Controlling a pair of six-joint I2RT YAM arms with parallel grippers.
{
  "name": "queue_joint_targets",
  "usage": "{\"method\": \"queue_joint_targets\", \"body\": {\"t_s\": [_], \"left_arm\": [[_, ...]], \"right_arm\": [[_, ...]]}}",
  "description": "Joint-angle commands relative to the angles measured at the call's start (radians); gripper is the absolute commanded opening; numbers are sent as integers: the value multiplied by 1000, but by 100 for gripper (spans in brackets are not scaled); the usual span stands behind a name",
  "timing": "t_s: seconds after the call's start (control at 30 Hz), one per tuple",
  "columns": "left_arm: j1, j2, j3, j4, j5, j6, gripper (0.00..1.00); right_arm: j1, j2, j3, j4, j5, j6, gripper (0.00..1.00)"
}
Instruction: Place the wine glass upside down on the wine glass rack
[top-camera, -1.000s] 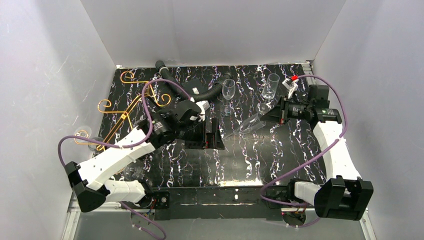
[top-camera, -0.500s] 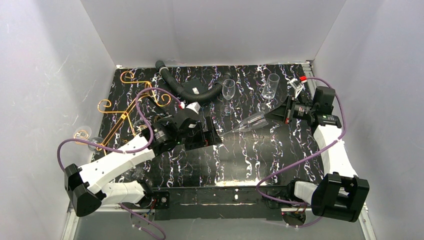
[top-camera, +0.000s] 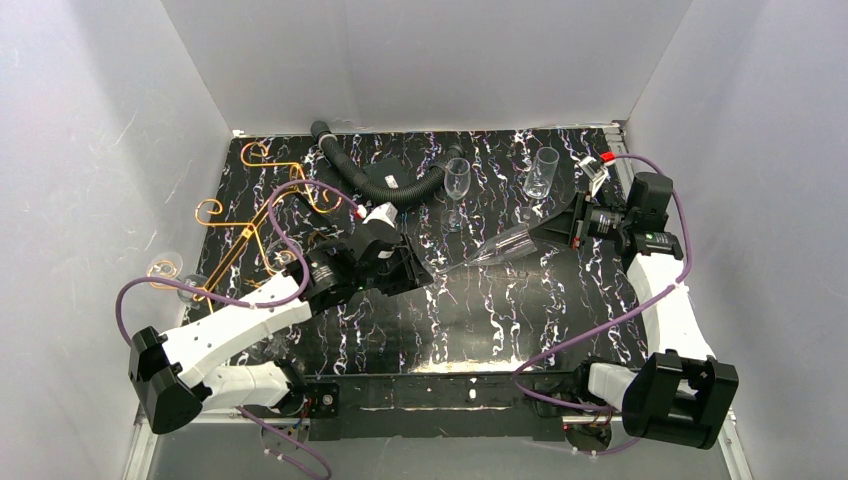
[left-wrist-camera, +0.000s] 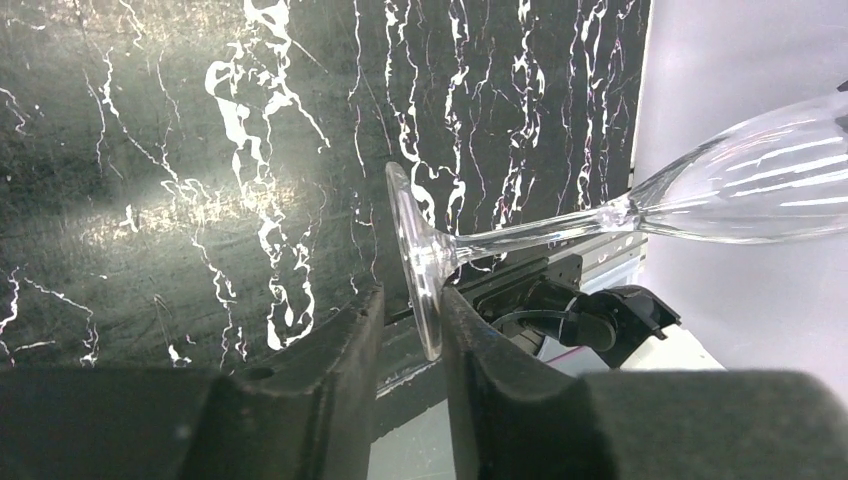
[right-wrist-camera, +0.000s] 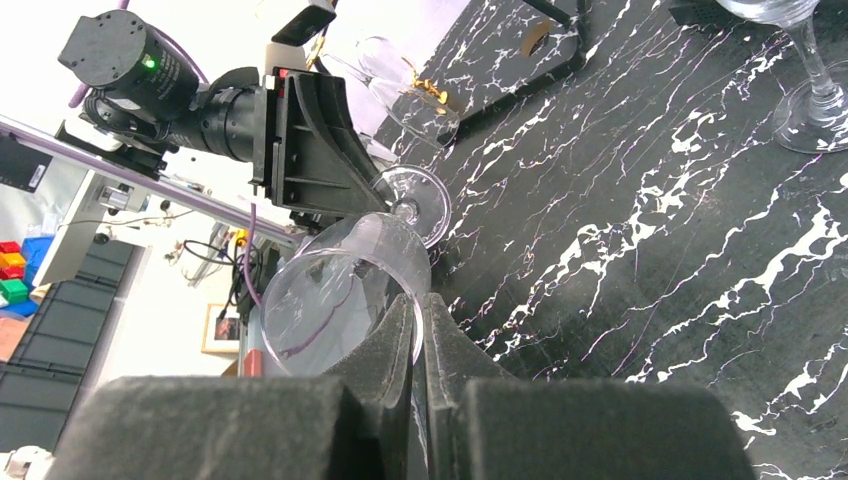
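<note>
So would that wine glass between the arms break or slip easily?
Probably fragile: the wine glass is thin, with a slim stem. Likely slippery too: the right pincer pinches only its smooth rim; the left pincer straddles its foot.

Clear wine glass (top-camera: 505, 245) horizontal, aloft mid-table; gold wire wine glass rack (top-camera: 262, 212) upright, left side.

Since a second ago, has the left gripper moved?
Yes. The left gripper has drawn back from the black hose toward the near edge, its jaws narrowed around the foot of the wine glass.
</note>
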Motion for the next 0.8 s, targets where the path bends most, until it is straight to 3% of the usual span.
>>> {"method": "queue_joint_targets", "body": {"t_s": [0.0, 0.1, 0.33, 0.4, 0.47, 0.5, 0.57, 0.77], "left_arm": [[-4, -42, -17, -22, -58, -3, 20], [-4, -48, -28, -5, -55, 11, 10], [-4, -55, -44, -3, -65, 22, 9], [-4, -56, -47, 0, -64, 29, 0], [-4, -60, -51, -1, -66, 47, 0], [-5, -63, -51, -5, -68, 54, 0], [-5, -71, -38, -37, -84, 95, 0], [-4, -141, 59, -253, -161, 264, 0]], "right_arm": [[-5, -32, -9, 49, -45, 23, 1], [-6, -43, -15, 55, -54, 22, 1], [-5, -67, -24, 64, -67, 24, 1], [-5, -69, -24, 65, -73, 23, 1], [-5, -73, -26, 68, -95, 22, 2], [-5, -75, -27, 68, -103, 22, 7], [-6, -97, -30, 62, -110, 8, 9], [-5, -159, 23, -183, -143, -244, 9]]}}
